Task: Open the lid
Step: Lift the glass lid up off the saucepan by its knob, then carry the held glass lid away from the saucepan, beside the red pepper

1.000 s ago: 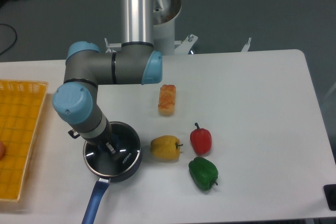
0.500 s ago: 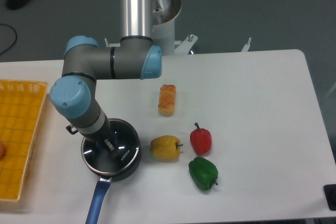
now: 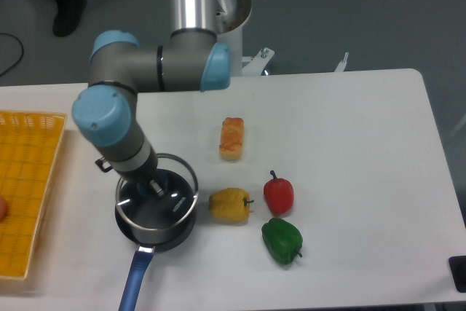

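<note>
The dark saucepan with a blue handle stands at the table's front left. The lid, a clear glass disc with a thin metal rim, hangs a little above the pan. My gripper comes down on the lid's middle and is shut on its centre knob, which the fingers hide. The arm's wrist covers the lid's left side.
A yellow pepper lies just right of the pan, with a red pepper and a green pepper beyond it. A piece of bread lies further back. A yellow basket stands at the left edge.
The lid has come up off the saucepan with my gripper. The pan has stayed in place.
</note>
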